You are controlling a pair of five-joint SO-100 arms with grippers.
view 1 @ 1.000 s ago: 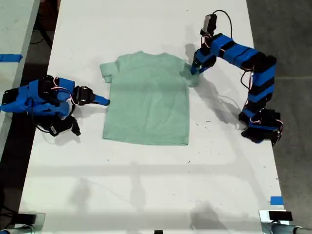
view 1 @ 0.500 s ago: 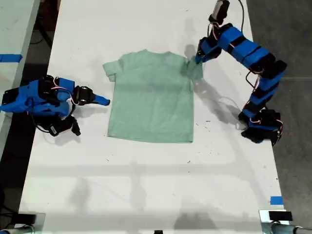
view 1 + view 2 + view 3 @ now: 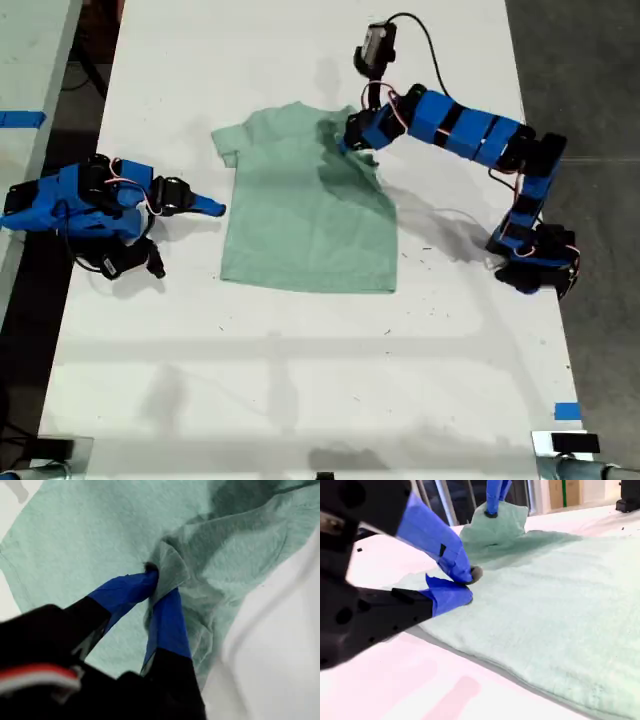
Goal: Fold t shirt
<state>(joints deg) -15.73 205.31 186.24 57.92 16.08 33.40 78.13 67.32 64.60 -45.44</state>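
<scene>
My first tool (image 3: 159,582) pinches the t shirt (image 3: 305,215) sleeve over its chest; my second tool (image 3: 462,584) rests clenched, empty, on the counter (image 3: 300,360).

No text, label, brand, number or sign can be read in any of the views. The t shirt (image 3: 305,205) is plain, with no print on the cloth that shows. The blue tape wrapped on the arms carries no writing, and neither do the small blue tape pieces (image 3: 566,411) on the white worktop (image 3: 300,370) — they are bare colour only. Dark specks on the worktop are too small to tell as marks or letters.
</scene>
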